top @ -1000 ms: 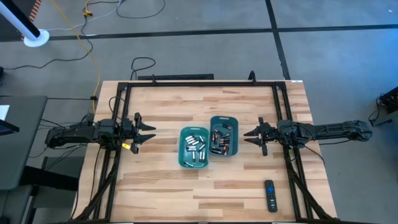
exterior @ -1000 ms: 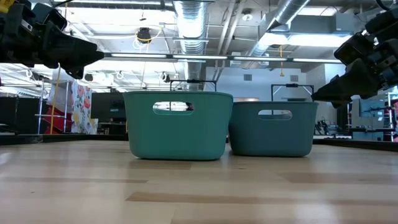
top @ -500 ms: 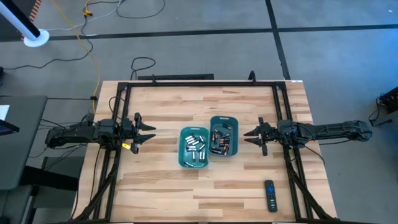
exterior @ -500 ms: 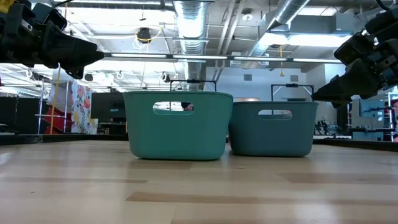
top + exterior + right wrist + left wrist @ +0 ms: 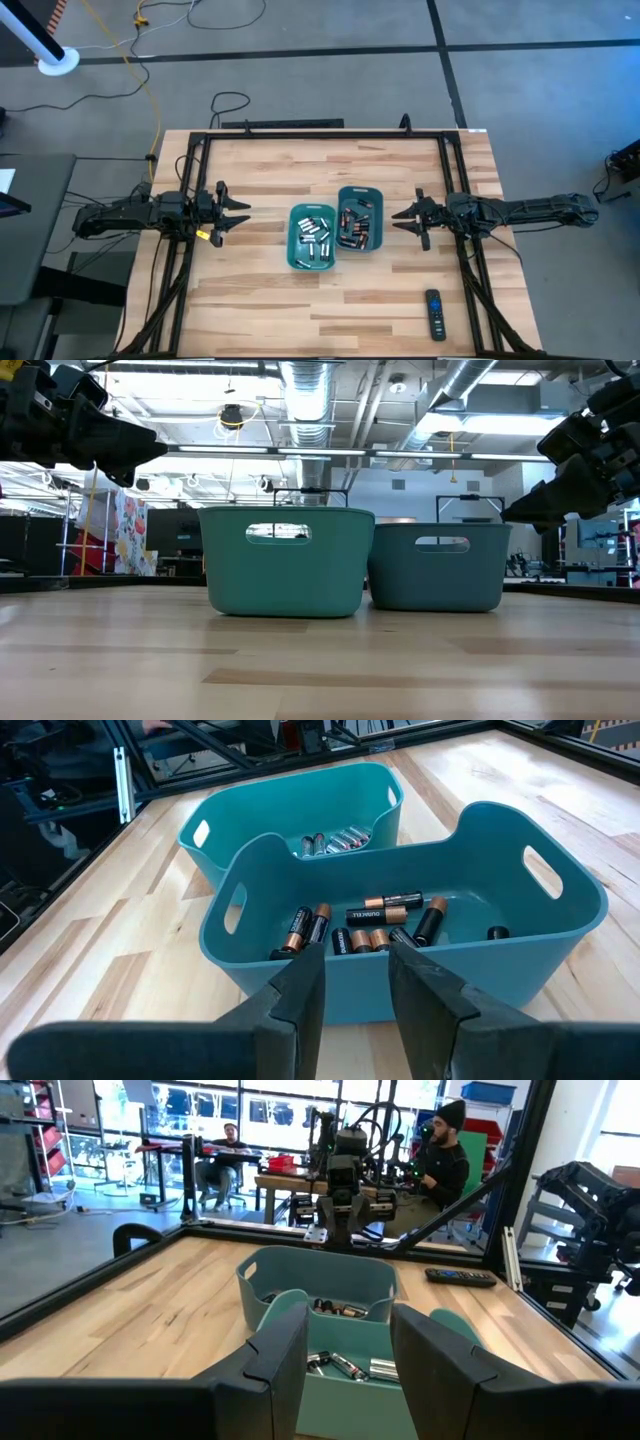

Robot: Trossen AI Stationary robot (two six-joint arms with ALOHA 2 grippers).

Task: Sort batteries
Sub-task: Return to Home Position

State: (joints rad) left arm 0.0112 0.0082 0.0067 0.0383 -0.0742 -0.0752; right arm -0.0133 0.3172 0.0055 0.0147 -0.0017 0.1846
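Bins (image 5: pixel 312 266), two, hold batteries (image 5: pixel 313 238) ahead of left gripper (image 5: pixel 246 215), right gripper (image 5: pixel 396 219); fingers (image 5: pixel 275 1365) spread, empty; one remote (image 5: pixel 434 314); nothing moved since earlier.

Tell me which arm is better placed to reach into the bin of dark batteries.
Right, probably. The right hand, open, faces the dark-battery bin directly; for the left hand, the silver-cell bin stands in between.

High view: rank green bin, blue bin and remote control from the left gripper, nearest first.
1. Green bin, straight ahead of the left gripper.
2. Blue bin, just beyond it.
3. Remote control, by the table's right edge.
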